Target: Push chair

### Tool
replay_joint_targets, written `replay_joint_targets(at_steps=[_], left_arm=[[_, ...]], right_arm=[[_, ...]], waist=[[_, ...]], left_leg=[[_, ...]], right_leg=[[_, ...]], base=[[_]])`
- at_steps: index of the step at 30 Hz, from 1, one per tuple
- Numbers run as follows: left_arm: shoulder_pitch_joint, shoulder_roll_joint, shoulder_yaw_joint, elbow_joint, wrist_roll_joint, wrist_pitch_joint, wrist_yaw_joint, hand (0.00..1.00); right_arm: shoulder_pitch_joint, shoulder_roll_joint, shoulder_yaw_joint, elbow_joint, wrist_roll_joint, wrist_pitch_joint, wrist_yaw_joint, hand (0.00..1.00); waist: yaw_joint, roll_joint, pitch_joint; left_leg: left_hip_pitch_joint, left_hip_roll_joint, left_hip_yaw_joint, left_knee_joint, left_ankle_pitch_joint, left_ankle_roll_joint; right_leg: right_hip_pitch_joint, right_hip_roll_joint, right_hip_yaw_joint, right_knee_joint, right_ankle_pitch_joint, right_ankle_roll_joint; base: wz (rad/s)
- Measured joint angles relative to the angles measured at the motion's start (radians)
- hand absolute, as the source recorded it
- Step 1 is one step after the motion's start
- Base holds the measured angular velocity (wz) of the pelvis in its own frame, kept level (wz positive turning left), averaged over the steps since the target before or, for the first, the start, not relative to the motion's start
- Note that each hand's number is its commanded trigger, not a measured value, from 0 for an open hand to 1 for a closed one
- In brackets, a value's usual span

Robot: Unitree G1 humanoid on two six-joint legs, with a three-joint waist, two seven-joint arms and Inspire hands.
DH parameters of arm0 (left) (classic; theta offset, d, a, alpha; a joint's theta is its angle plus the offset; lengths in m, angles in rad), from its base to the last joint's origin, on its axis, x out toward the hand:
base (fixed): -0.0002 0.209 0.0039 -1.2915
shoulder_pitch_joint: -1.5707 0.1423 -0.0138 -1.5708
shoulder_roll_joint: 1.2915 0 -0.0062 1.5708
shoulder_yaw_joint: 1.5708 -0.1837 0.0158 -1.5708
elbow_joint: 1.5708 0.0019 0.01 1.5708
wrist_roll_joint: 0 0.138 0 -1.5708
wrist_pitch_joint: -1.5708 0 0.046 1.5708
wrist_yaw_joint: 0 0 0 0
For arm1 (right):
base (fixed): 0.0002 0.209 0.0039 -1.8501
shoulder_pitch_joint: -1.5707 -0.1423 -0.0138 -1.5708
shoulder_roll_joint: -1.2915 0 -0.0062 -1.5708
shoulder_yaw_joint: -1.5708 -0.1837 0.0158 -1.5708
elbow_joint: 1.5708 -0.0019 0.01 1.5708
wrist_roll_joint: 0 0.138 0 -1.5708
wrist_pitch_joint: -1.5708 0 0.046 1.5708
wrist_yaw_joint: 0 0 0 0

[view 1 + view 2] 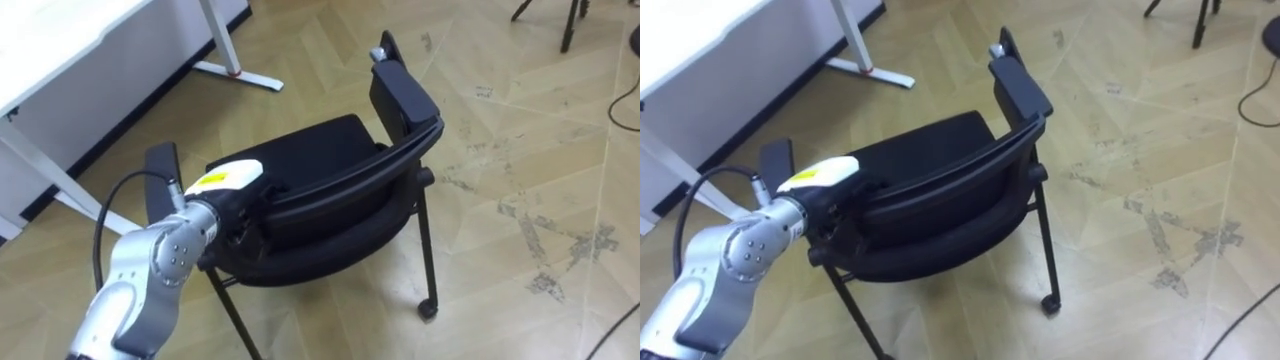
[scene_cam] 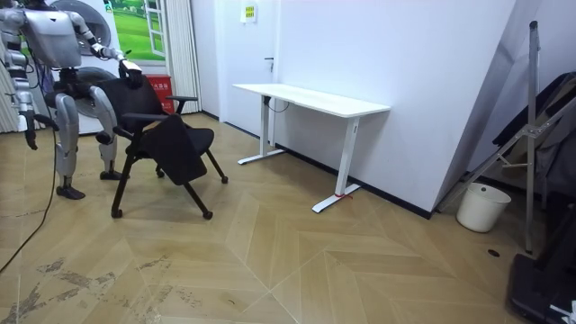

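A black chair (image 1: 310, 150) with armrests and small castors stands on the wooden floor just in front of me, its backrest (image 1: 385, 165) toward me and its seat facing the white desk (image 1: 60, 50). My left hand (image 1: 232, 180), with a white and yellow back, rests on the left end of the backrest's top rail. In the room view I stand behind the chair (image 2: 175, 144) with my left hand (image 2: 129, 70) on it, while my right hand (image 2: 30, 137) hangs at my side.
The white desk (image 2: 310, 97) stands by the wall, one flat foot (image 1: 240, 75) close to the chair's far side. Dark stand legs (image 1: 570, 25) and a cable (image 1: 625, 100) lie at the far right. A white bin (image 2: 481, 207) and folded frames (image 2: 540, 135) are further off.
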Motion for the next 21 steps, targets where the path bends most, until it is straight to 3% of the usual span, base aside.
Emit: replay_joint_targets(at_steps=[8,21], left_arm=[[0.005,-0.001,-0.001,-0.001,-0.001,-0.036,0.037,1.0],[0.014,-0.001,-0.003,0.006,0.0,-0.035,0.071,1.0]], right_arm=[[0.003,0.003,0.0,0.0,0.004,-0.009,0.0,0.0],[0.004,0.015,-0.001,0.0,-0.04,-0.021,-0.011,0.0]], waist=[[0.008,-0.009,-0.0117],[0.007,-0.007,-0.0132]], left_leg=[[-0.012,-0.001,-0.001,0.0,0.0,0.0],[-0.01,-0.001,-0.003,0.0,0.0,0.0]], right_leg=[[-0.012,0.0,0.001,0.0,0.0,0.0],[-0.01,0.0,0.002,0.0,0.0,0.0]], base=[[0.01],[0.0]])
